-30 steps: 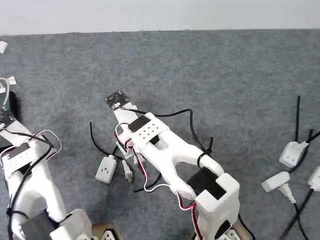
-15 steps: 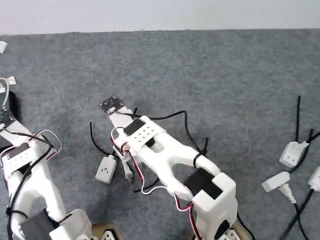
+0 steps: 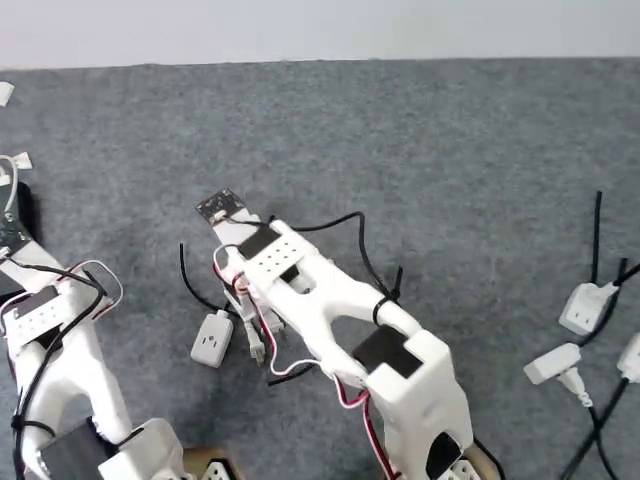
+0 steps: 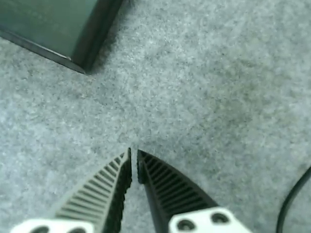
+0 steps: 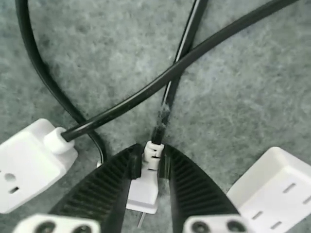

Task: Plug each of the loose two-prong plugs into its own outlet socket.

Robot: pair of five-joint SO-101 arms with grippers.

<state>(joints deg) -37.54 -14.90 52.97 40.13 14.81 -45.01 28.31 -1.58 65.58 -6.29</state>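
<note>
Presently, plugs, three counted: one white plug [image 5: 146,191] lies on the grey carpet [image 3: 450,180] left of the table's centre, pinched at its neck between the narrowed fingers of the right gripper [image 5: 149,158]. A second plug [image 3: 551,363] lies just beside it, a third well apart, near the right edge. Sockets, four counted: a first socket [image 5: 26,165] with a black cable running into it lies near the held plug on one side, a second socket [image 5: 274,187] near it on the other. A third socket [image 3: 580,308] and a fourth socket [image 3: 632,355] lie beside the third plug. Black cables [image 5: 184,63], two, cross just beyond the held plug. Left gripper [image 4: 134,154], one: drawn tight, finger against finger, above bare carpet at the table's left side, near one dark box [image 4: 58,24].
</note>
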